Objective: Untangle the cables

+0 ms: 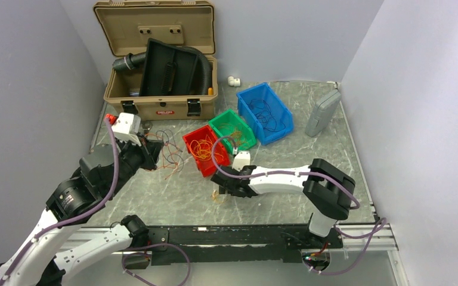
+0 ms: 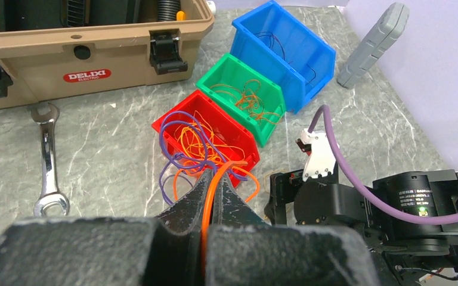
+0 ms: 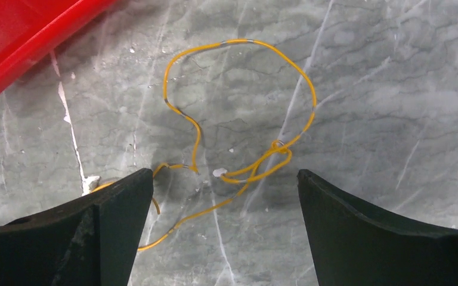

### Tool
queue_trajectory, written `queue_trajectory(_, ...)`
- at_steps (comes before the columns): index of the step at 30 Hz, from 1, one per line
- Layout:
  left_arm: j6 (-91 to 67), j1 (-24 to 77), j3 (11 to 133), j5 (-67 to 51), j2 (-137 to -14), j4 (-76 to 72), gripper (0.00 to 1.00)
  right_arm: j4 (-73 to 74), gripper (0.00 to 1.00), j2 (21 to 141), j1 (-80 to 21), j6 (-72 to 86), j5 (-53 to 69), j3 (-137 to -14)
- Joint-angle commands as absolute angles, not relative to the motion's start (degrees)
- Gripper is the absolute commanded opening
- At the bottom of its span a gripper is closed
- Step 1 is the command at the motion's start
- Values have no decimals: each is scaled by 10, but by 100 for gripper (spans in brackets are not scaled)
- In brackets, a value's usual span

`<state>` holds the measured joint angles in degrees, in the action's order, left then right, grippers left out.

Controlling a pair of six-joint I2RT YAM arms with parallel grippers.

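The left gripper (image 2: pixel 214 182) is clamped shut on a single orange cable (image 2: pixel 207 205), which runs up from between its fingers into a tangle (image 2: pixel 200 140) of orange and purple cables hanging to the left of the red bin (image 2: pixel 182 110) near the middle of the desk (image 1: pixel 155 202). The right gripper (image 3: pixel 225 179) hangs low over the desk just on the near side of that bin, jaws wide apart and holding nothing. Between and just beyond its fingers lies a loose yellow-orange cable (image 3: pixel 274 146), looped and knotted on itself. Behind the red bin, a green bin (image 2: pixel 232 68) with orange cables and a blue bin (image 2: pixel 313 59) with dark ones run in a diagonal row toward the far right corner. A spanner (image 2: pixel 48 161) lies toward the left edge, near the tan toolbox (image 2: pixel 95 53) at the far left corner.
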<state>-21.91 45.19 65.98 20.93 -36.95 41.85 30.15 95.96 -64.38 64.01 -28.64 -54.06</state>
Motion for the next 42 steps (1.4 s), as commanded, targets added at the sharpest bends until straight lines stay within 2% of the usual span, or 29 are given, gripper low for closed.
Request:
queue_trajectory(1,-212,450,661,220,-359,417,0,303,84,981,-645,632,-280,-565)
queue_trajectory(5,-210,449,660,225,-352,421,0,290,47,975,-645,635,-267,-555)
queue_trajectory(8,-208,450,656,228,-348,422,0,269,8,946,-642,640,-264,-533)
queue_trajectory(9,-207,450,656,228,-347,422,0,267,0,934,-641,639,-265,-528)
queue_trajectory(17,-206,449,664,226,-351,438,0,280,0,818,-640,577,-286,-550)
queue_trajectory(23,-208,450,654,217,-339,433,0,259,0,753,-639,469,-275,-598)
queue_trajectory(31,-207,450,662,207,-343,440,0,223,0,762,-625,303,-315,-704)
queue_trajectory(35,-209,450,664,198,-344,447,0,184,0,798,-583,261,-290,-732)
queue_trajectory(42,-219,450,653,188,-328,461,0,10,0,839,-530,177,-239,-681)
